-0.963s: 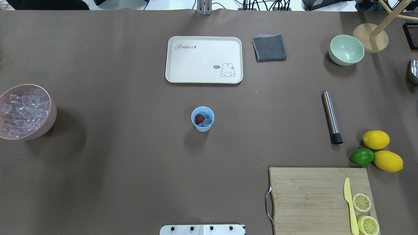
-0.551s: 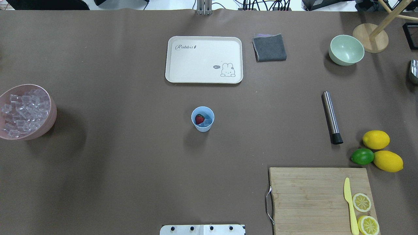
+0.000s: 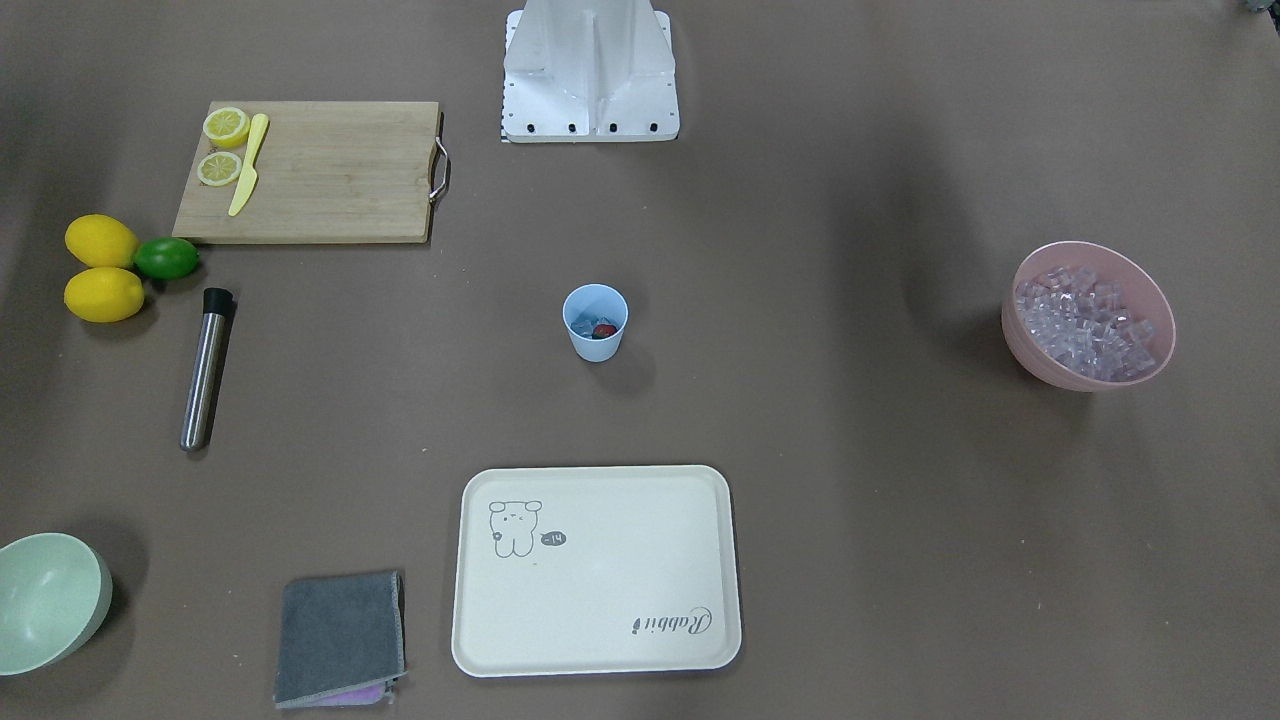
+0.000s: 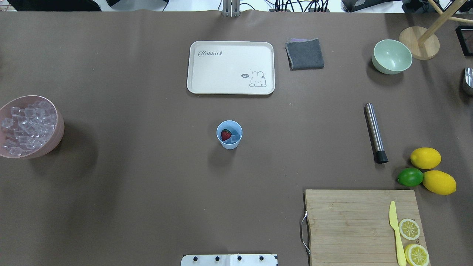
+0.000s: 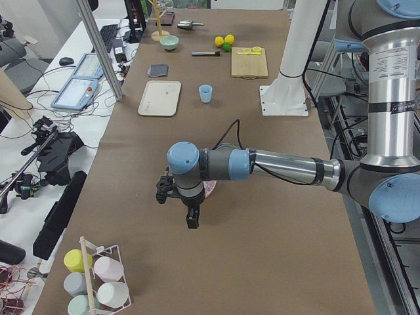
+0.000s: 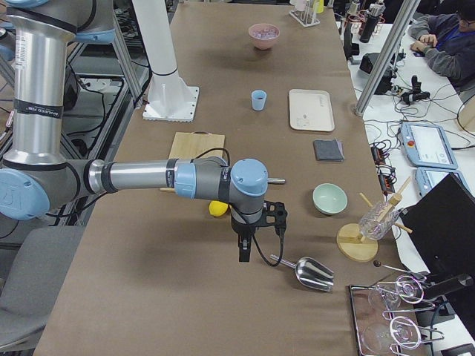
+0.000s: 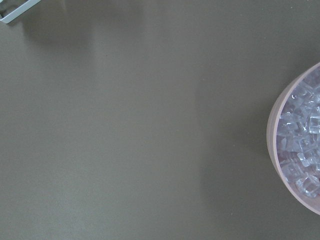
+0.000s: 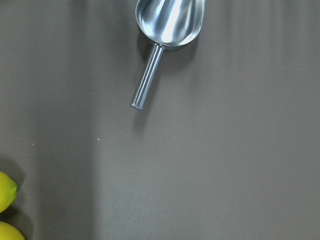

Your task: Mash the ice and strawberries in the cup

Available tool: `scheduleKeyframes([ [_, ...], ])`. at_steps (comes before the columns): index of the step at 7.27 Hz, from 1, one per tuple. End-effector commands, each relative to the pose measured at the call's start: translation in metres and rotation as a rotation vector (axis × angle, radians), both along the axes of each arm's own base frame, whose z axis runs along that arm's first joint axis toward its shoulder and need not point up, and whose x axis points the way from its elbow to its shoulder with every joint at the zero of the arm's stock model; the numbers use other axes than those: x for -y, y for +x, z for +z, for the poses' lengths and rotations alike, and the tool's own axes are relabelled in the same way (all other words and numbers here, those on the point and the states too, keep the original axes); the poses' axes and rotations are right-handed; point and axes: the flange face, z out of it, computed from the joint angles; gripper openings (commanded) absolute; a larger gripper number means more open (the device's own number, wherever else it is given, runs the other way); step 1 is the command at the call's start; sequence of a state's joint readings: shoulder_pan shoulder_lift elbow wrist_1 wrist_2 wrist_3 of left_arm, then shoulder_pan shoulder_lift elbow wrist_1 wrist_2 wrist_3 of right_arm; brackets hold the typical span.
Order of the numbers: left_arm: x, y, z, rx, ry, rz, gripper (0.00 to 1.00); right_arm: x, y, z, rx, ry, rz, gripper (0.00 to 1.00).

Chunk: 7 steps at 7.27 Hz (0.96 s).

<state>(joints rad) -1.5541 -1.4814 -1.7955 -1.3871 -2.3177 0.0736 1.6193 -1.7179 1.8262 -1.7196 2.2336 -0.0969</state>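
Brown matting covers the long desk, and the cup [image 4: 229, 134] stands upright near its middle, well apart from everything else. Inside it lie the strawberry [image 4: 225, 134] and some ice [image 4: 234, 138], side by side against the wall.

On the robot's left sits a pink bowl [image 4: 59, 129] heaped with spare cubes [image 4: 27, 125]. A pale green bowl [image 4: 391, 56] sits toward the far corner on the robot's right. A cream tray [image 4: 231, 67] lies beyond the cup toward the far edge, with a folded grey cloth [image 4: 305, 54] just beside it.

On the robot's right, a steel muddler [image 4: 375, 133] lies flat between the cup and two lemons [image 4: 425, 158] that flank a lime [image 4: 410, 177]. A cutting board [image 4: 351, 221] at the near edge carries a yellow knife [image 4: 396, 232] and two lemon halves [image 4: 409, 228]. A metal scoop [image 8: 170, 20] lies farther toward the right end.

The left gripper [image 5: 191, 220] hangs above the desk by the pink bowl. The right gripper [image 6: 243, 254] hangs near the scoop. Each shows only in a side view, so I cannot tell how their jaws stand.
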Motion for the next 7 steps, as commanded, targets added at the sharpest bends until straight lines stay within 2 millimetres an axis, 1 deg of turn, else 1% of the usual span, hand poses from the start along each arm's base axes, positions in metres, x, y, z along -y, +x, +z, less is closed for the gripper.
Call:
scheduleKeyframes([
  [1, -0.001, 0.0, 0.0, 0.0, 0.002, 0.0, 0.99, 0.002, 0.0, -0.002, 0.0, 0.004, 0.002, 1.0],
  [4, -0.001, 0.0, 0.0, 0.0, 0.008, 0.001, 0.99, 0.002, -0.001, -0.003, 0.006, 0.007, -0.001, 1.0],
  [6, -0.006, 0.0, 0.01, -0.001, 0.031, 0.0, 0.99, 0.002, 0.0, -0.004, 0.006, 0.009, 0.0, 1.0],
  [7, -0.013, 0.001, 0.018, -0.001, 0.037, 0.002, 0.99, 0.002, -0.001, -0.005, 0.007, 0.012, -0.003, 1.0],
])
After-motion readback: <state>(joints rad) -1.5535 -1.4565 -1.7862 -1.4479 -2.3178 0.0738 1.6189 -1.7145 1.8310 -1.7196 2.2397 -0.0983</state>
